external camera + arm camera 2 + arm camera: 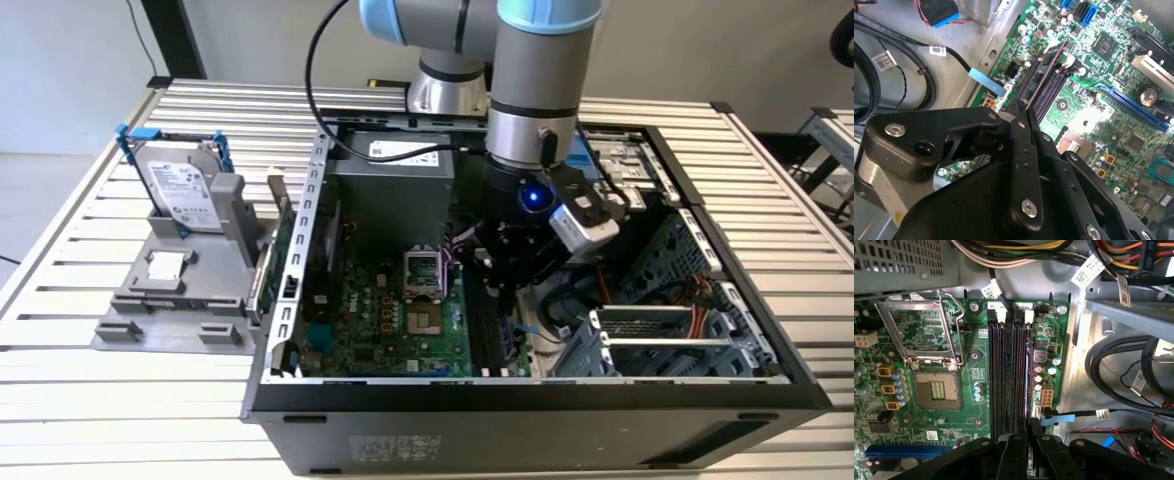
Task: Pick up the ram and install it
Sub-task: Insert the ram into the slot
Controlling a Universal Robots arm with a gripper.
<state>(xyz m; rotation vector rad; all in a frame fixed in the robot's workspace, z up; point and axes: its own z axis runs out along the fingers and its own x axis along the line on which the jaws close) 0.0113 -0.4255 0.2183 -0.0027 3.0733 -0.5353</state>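
Exterior view first: the arm reaches down into an open computer case (787, 385) on a slatted table (80, 400), its gripper (505, 285) low over the green motherboard (387, 320). On that view's left, outside the case, a silver hard drive (180, 185) stands in a blue frame on a grey holder (167, 295). Black cables (884, 85) and a drive cage crowd the space beside the gripper. In the second wrist view the fingers (1021, 135) are pinched together on the ram (1046, 75), a thin stick seen edge-on. Its long axis runs in line with the black memory slots (1006, 375), directly above them, reaching away from the fingertips along the slots. A processor socket (936, 387) sits near the slots.
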